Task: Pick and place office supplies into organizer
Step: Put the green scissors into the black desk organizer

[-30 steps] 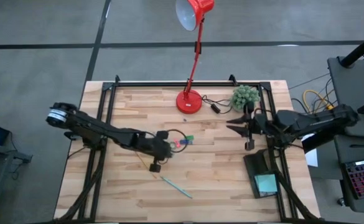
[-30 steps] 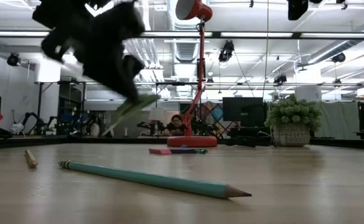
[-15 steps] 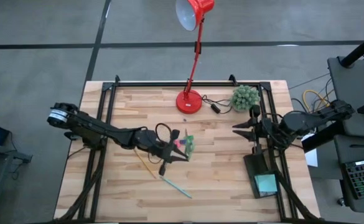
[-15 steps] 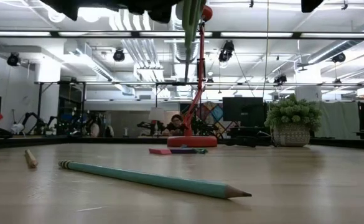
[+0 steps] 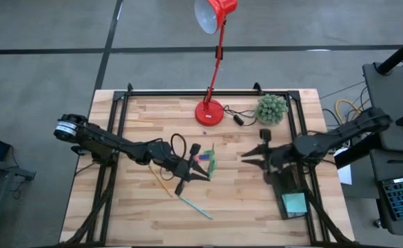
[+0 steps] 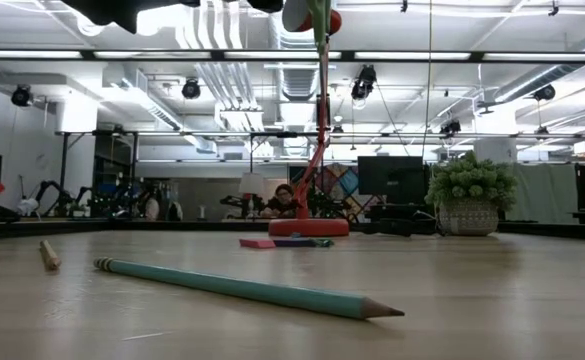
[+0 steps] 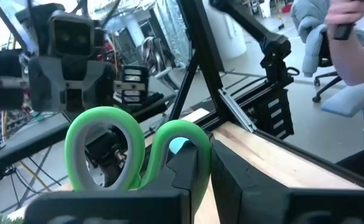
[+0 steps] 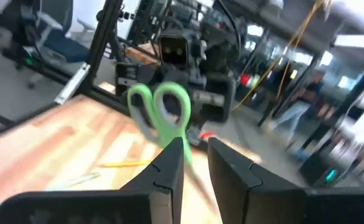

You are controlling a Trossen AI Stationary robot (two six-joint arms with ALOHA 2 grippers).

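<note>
Risk notes, biggest first. You have the left tool (image 5: 200, 163) clamped shut on the green-handled scissors (image 5: 213, 160), lifted clear of the surface (image 5: 242, 200) at mid-frame in the high view. The right tool (image 5: 253, 157) sits just right of centre, pointed at them, its fingers (image 8: 167, 167) a little apart with nothing between them; its wrist view has the green loops dead ahead. This reads as a hand-over in the air.

1. Collision. The two tools face each other close together. If you close the gap off-line, fingers strike fingers or the blades.
2. Drop. The left wrist view shows the grip low on the scissors (image 7: 138, 152), near the loops. If the left lets go before the right is firmly on, the scissors would probably fall onto the surface.
3. Poor catch. The right tool's gap is narrow; against the thick loops it may push the scissors away rather than take them.
4. Placement. The organizer (image 5: 292, 196) lies at lower right of the high view, the light-teal pad (image 5: 295, 202) already in it. A skewed grasp may leave the scissors across a divider.

Teal pencil (image 5: 195, 207) and yellow pencil (image 5: 161, 182) lie below the left tool, not yet placed.
</note>
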